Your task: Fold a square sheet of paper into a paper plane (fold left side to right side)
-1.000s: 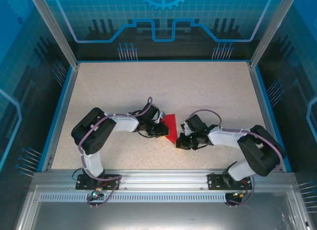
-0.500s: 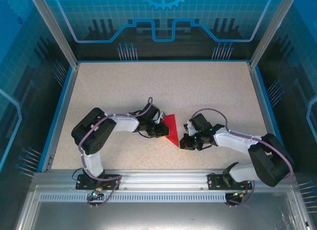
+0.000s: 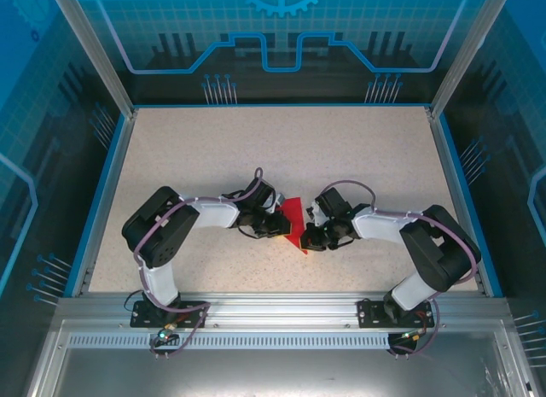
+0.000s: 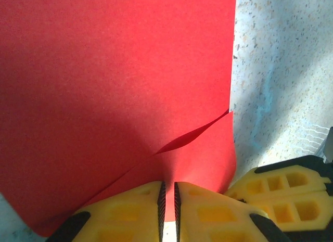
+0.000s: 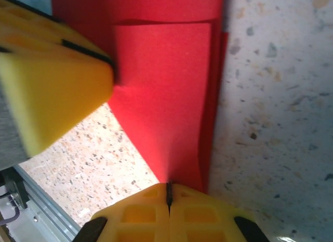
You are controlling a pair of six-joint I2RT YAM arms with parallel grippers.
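One red paper sheet (image 4: 114, 70), two tools (image 4: 168, 200) (image 5: 168, 194)

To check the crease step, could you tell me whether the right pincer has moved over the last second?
Yes. The right pincer has shifted left, away from the right rim of the table, up to the near corner of the paper.

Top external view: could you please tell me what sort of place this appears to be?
Probably a robot lab work cell: a speckled beige tabletop enclosed by silver aluminium frame posts and blue translucent panels printed with a gear graphic, with two white-and-black robot arms bolted to a metal rail.
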